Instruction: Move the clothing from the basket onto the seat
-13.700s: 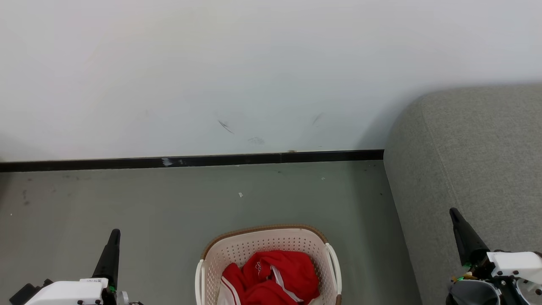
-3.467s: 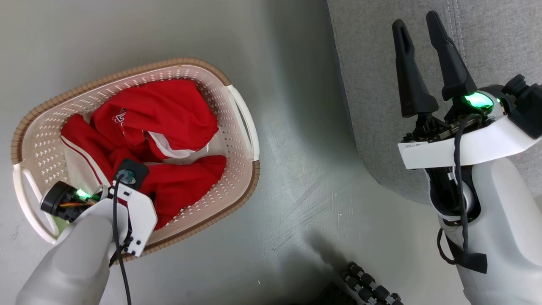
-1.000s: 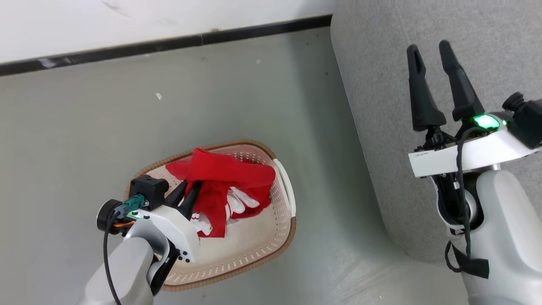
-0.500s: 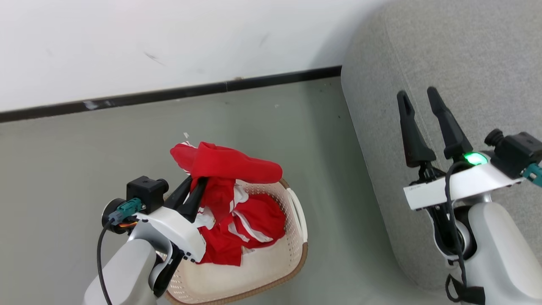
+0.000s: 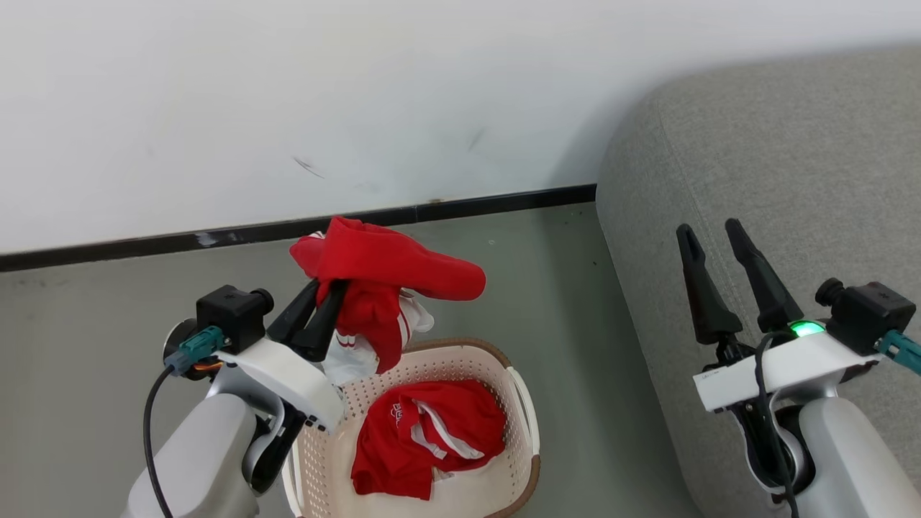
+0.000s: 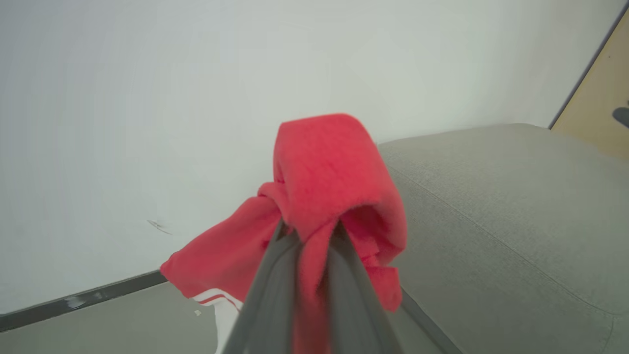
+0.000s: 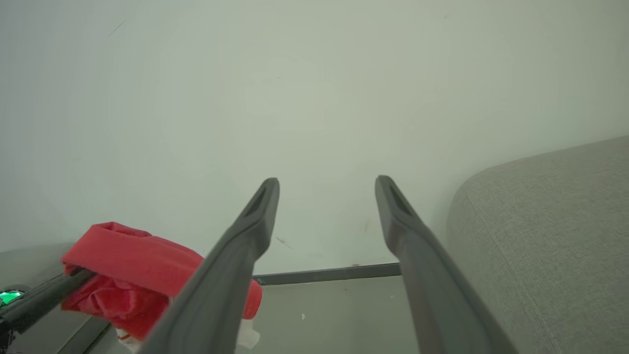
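Observation:
My left gripper [image 5: 325,288] is shut on a red garment [image 5: 388,277] with white stripes, lifted clear above the basket [image 5: 522,410]; the cloth drapes over the fingertips and hangs down toward the rim. The left wrist view shows the same garment [image 6: 324,196] bunched over my two fingers. A second red garment [image 5: 428,439] lies crumpled in the cream basket. The grey seat [image 5: 791,165] rises at the right. My right gripper [image 5: 709,234] is open over the seat's left edge, nothing between its fingers [image 7: 255,221]. The right wrist view catches the lifted garment [image 7: 142,270] at lower left.
A white wall [image 5: 288,93] with a black skirting strip [image 5: 468,206] runs behind the basket. Grey-green floor [image 5: 561,302] lies between the basket and the seat. A tan panel [image 6: 604,98] shows beyond the seat in the left wrist view.
My left gripper has risen with the red garment, which now hangs free of the basket, leaving the second garment inside. The head camera has tilted up, shifting the whole picture.

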Robot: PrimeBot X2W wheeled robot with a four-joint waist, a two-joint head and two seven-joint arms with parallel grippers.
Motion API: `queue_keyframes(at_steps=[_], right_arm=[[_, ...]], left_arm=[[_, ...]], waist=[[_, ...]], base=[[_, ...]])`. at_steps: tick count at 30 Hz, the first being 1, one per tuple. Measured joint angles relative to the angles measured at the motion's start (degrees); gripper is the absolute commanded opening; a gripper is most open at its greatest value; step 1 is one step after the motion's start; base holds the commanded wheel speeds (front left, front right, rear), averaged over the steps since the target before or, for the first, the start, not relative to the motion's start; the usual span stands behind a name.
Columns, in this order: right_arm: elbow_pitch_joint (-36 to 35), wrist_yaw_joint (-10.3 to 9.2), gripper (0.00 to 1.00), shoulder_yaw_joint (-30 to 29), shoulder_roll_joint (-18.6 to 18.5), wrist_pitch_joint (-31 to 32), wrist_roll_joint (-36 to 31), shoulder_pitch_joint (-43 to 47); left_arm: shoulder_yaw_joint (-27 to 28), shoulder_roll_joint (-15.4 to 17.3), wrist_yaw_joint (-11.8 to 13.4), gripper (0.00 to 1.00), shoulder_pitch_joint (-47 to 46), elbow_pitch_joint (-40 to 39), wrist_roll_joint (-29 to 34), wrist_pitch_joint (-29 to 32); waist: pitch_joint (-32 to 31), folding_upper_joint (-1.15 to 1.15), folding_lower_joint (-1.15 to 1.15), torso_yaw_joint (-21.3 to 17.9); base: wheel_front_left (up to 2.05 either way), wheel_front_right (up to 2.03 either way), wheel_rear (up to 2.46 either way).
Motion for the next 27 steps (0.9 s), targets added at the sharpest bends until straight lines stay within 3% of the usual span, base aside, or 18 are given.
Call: queue_keyframes(at_steps=[27], right_arm=[[0.43, 0.00, 1.00, 3.19, -3.46, 0.00, 0.97, 6.79]], left_arm=[[0.29, -0.35, 1.43, 0.00, 1.43, -6.80, -2.07, 4.10]], waist=[[-8.50, 0.00, 0.00, 2.93]], base=[[0.00, 0.00, 0.00]])
